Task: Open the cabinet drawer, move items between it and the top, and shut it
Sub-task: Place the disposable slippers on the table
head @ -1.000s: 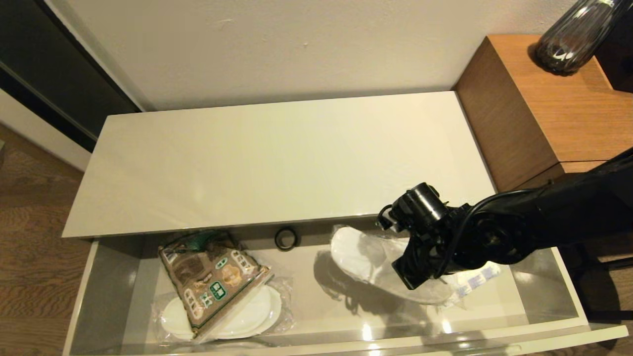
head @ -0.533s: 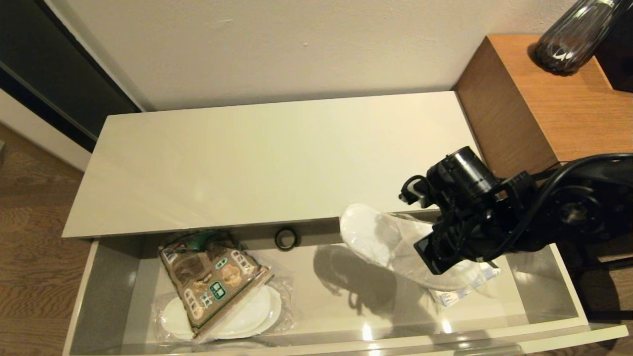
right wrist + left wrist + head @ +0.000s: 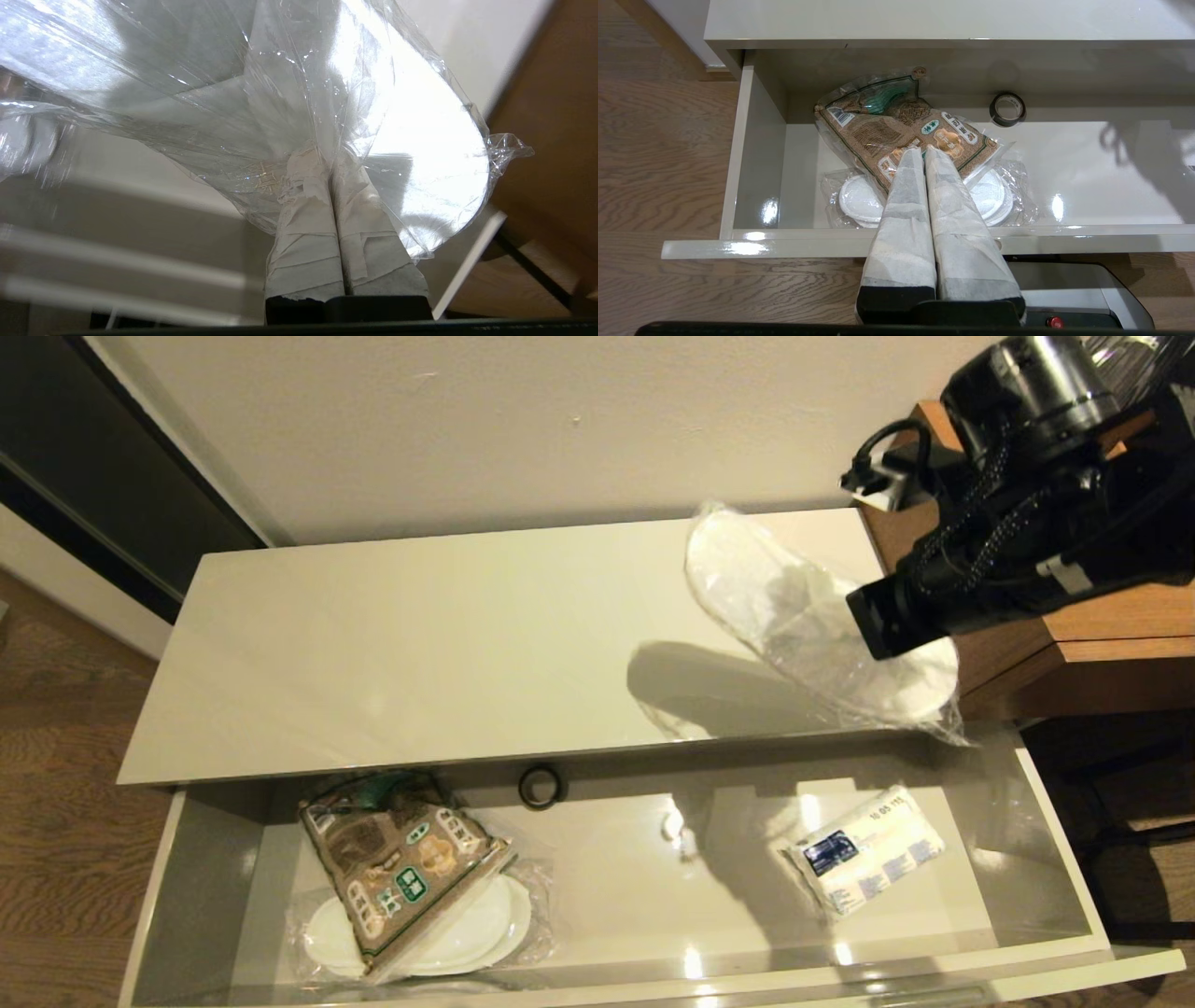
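Plastic-wrapped slippers (image 3: 812,616) pinched in right jaws above top's (image 3: 420,644) right edge

My right gripper (image 3: 332,161) is raised high at the far right, fingers pinched tight together. My left gripper (image 3: 923,151) hangs low, parked, its fingers pressed closed.

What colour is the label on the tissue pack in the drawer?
Dark blue, on the white rectangular tissue pack; head view shows it best.
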Motion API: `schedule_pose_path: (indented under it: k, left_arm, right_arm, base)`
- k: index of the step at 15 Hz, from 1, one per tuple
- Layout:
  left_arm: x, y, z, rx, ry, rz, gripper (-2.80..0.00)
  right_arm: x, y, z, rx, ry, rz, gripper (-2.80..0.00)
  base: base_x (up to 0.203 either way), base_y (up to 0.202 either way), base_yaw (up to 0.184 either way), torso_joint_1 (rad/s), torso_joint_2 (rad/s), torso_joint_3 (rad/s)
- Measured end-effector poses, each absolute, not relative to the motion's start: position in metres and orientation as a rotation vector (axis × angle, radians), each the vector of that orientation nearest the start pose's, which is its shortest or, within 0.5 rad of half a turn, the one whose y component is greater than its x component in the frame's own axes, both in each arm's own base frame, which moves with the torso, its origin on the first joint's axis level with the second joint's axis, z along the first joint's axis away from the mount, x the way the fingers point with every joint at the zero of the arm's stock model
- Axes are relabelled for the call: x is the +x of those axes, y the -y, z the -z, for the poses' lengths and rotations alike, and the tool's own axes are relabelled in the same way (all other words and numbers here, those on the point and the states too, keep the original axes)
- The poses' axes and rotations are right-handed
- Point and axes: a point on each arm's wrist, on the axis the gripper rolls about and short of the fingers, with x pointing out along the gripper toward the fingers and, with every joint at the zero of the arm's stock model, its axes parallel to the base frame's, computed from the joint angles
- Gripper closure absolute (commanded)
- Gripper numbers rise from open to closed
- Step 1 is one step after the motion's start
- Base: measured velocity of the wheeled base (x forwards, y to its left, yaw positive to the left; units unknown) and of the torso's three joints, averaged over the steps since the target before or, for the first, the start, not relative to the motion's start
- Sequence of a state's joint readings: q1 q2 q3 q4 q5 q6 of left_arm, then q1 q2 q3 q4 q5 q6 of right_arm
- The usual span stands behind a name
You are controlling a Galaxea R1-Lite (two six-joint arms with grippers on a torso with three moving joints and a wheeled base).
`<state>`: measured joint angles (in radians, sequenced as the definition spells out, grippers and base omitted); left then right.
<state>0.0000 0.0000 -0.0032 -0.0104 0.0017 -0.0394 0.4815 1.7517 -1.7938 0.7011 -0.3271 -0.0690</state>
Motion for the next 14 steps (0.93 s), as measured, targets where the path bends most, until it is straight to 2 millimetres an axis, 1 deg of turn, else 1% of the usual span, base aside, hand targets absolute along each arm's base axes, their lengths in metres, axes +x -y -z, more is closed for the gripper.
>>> schedule_pose_path:
  k: [1, 2, 3, 4, 5, 7, 10, 11, 12, 14]
  left_arm:
    - [-0.023, 0.0, -0.077, -0.039, 0.014, -0.002, 0.0]
    - [-0.023, 0.0, -0.077, -0.039, 0.013, -0.001, 0.0]
    - [-0.023, 0.0, -0.077, -0.039, 0.014, -0.001, 0.0]
    - [-0.023, 0.0, -0.077, -0.039, 0.014, -0.002, 0.0]
    - [-0.023, 0.0, -0.077, -0.039, 0.014, -0.001, 0.0]
    - [-0.023, 0.0, -0.077, -0.04, 0.013, -0.002, 0.0]
    - [-0.023, 0.0, -0.077, -0.039, 0.014, -0.002, 0.0]
    - [-0.023, 0.0, -0.077, -0.039, 0.013, -0.001, 0.0]
    - [-0.023, 0.0, -0.077, -0.039, 0.014, -0.002, 0.0]
    - [-0.023, 0.0, -0.077, -0.039, 0.014, -0.002, 0.0]
  right_arm:
    - [0.293, -0.129, -0.319, -0.322, -0.578, -0.116, 0.0]
    - [0.314, -0.121, -0.314, -0.329, -0.571, -0.06, 0.0]
    - [0.334, -0.112, -0.304, -0.339, -0.583, -0.01, 0.0]
    - [0.35, -0.106, -0.294, -0.342, -0.595, 0.026, 0.0]
    - [0.36, -0.103, -0.285, -0.337, -0.611, 0.042, 0.0]
    - [0.367, -0.101, -0.275, -0.328, -0.643, 0.055, 0.0]
    - [0.362, -0.098, -0.274, -0.334, -0.656, 0.056, 0.0]
    - [0.359, -0.097, -0.273, -0.341, -0.662, 0.053, -2.8]
    - [0.356, -0.096, -0.272, -0.355, -0.669, 0.049, -2.8]
    - [0.359, -0.096, -0.275, -0.347, -0.637, 0.054, -2.8]
  base:
    - [0.0, 0.0, 0.0, 0.0, 0.0, 0.0]
    - [0.0, 0.0, 0.0, 0.0, 0.0, 0.0]
    - [0.0, 0.0, 0.0, 0.0, 0.0, 0.0]
    - [0.0, 0.0, 0.0, 0.0, 0.0, 0.0]
    - [0.0, 0.0, 0.0, 0.0, 0.0, 0.0]
    - [0.0, 0.0, 0.0, 0.0, 0.0, 0.0]
    - [0.0, 0.0, 0.0, 0.0, 0.0, 0.0]
    - [0.0, 0.0, 0.0, 0.0, 0.0, 0.0]
    - [0.0, 0.0, 0.0, 0.0, 0.0, 0.0]
    - [0.0, 0.0, 0.0, 0.0, 0.0, 0.0]
